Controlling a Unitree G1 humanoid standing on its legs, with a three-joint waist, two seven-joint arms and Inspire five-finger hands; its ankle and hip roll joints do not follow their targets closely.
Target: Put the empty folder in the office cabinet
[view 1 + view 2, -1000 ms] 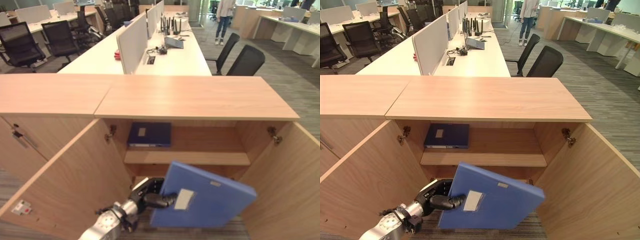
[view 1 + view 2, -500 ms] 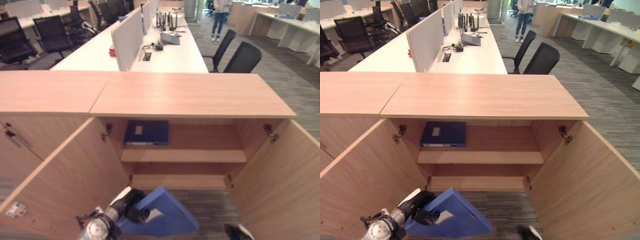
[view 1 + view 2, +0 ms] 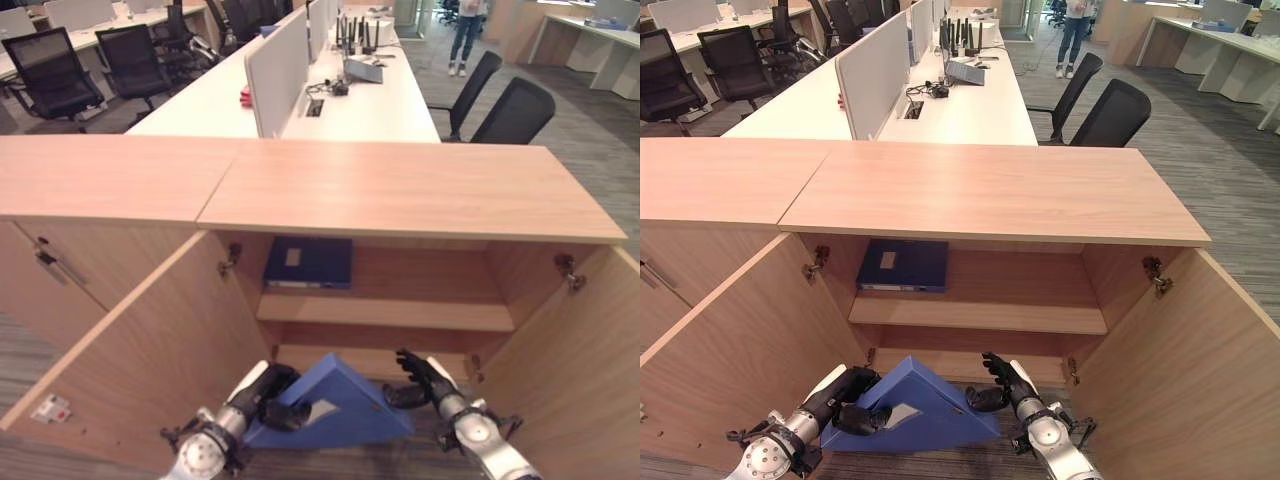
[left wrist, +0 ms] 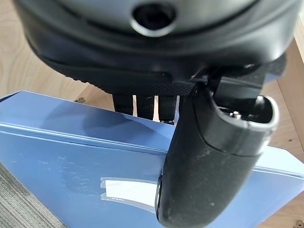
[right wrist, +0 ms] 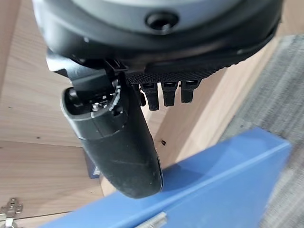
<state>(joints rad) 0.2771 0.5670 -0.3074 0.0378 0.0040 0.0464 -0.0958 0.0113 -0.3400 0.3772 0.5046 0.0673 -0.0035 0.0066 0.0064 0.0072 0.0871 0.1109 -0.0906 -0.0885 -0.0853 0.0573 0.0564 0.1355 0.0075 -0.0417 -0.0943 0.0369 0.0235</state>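
Here we hold the light blue folder (image 3: 915, 410) low in front of the open office cabinet (image 3: 990, 190), at the mouth of its bottom compartment, tilted with one corner up. Our left robot hand (image 3: 845, 400) pinches it, thumb on the labelled face and fingers behind the spine. Our right robot hand (image 3: 1002, 385) hangs just beside the folder's right edge with its fingers loosely spread and holds nothing; whether it touches the folder we cannot tell.

The risk, as we judge it, is that the one-sided pinch lets the tilted folder swing or slip as we push it in, so that its raised corner catches the front edge of the shelf (image 3: 980, 315) above the lower opening. The right robot hand could also nudge it askew if it comes in from the side.

A darker blue folder (image 3: 903, 265) already lies flat on the upper shelf, on its left part. Both cabinet doors (image 3: 735, 340) stand wide open and flank our arms. Beyond the cabinet are a long white tabletop (image 3: 940, 105) with a partition, black office chairs (image 3: 1110, 110), and a person (image 3: 1077, 25) standing far off.
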